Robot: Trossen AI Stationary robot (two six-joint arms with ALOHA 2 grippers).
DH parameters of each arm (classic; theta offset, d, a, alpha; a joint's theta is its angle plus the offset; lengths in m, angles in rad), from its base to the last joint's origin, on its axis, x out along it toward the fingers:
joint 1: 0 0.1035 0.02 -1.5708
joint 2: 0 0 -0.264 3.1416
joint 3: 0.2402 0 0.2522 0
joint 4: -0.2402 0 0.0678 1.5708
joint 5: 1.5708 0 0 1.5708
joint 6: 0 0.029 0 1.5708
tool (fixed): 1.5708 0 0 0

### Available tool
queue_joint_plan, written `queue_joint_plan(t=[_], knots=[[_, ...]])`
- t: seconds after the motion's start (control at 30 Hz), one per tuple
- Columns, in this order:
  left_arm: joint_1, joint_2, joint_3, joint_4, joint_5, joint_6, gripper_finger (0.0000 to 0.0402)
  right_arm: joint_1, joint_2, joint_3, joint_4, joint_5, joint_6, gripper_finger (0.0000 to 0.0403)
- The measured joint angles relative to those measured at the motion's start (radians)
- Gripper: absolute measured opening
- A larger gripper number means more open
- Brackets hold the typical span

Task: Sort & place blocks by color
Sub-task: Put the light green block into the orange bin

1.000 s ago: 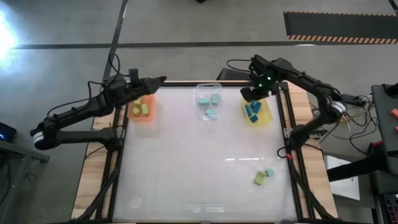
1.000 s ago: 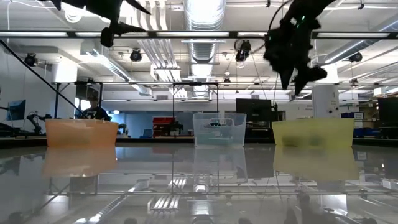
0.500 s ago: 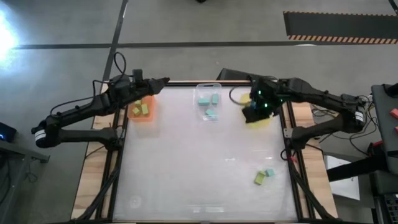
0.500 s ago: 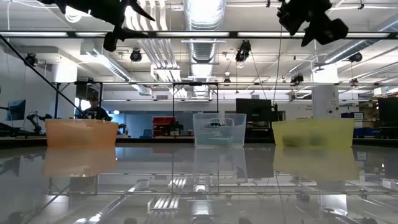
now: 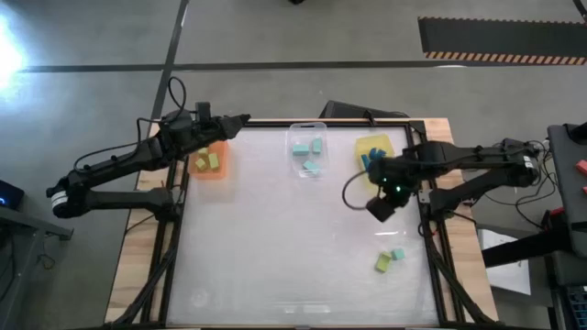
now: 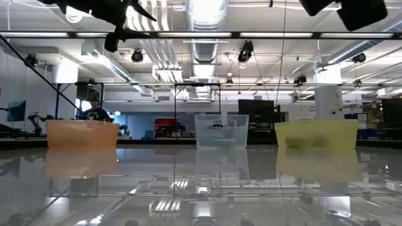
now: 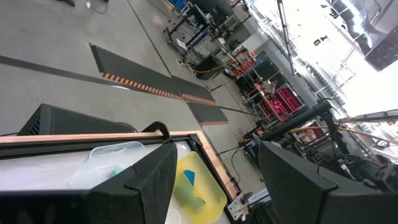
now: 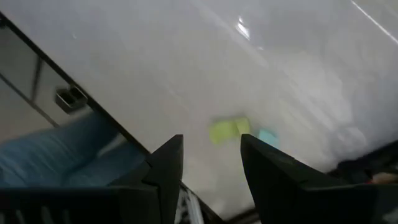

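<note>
Two loose blocks lie on the table near its right near corner: a yellow-green block (image 5: pixel 382 264) (image 8: pixel 227 129) and a light teal block (image 5: pixel 397 255) (image 8: pixel 267 138) beside it. My right gripper (image 5: pixel 381 206) (image 8: pixel 211 162) hangs open above the table, between the yellow tray (image 5: pixel 376 147) and these blocks, and holds nothing. The orange tray (image 5: pixel 209 160) holds yellow-green blocks. Teal blocks sit in the clear tray (image 5: pixel 309 151), and blue ones in the yellow tray. My left gripper (image 5: pixel 234 121) (image 7: pixel 214 180) waits open and high, beyond the orange tray at the table's far edge.
The three trays stand in a row along the far edge, seen as orange (image 6: pixel 81 134), clear (image 6: pixel 221 130) and yellow (image 6: pixel 316 134) in the low view. Both grippers show high at the top of that view. The white table (image 5: pixel 275 247) has raised frame rails along its sides.
My right gripper has swung from above the yellow tray toward the near edge, rising out of the top of the low view, and now hangs over the table short of the two loose blocks. The blocks and trays have stayed put.
</note>
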Motion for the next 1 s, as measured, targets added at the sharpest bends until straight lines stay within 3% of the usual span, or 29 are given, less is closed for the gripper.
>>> queue_joint_plan(t=[0.6, 0.83, 1.0], knots=[[0.0, 0.0, -0.001, 0.0, 0.0, 0.001, 0.021, 0.226, 0.004, -0.102, -0.002, 0.046, -0.15, 0.0154], [0.0, 0.0, -0.001, 0.0, 0.0, 0.002, 0.021, 0.27, 0.016, -0.151, 0.052, 0.046, -0.194, 0.0195], [0.0, -0.001, -0.001, 0.0, 0.0, 0.002, 0.021, 0.317, 0.035, -0.179, 0.109, 0.049, -0.388, 0.0241]])
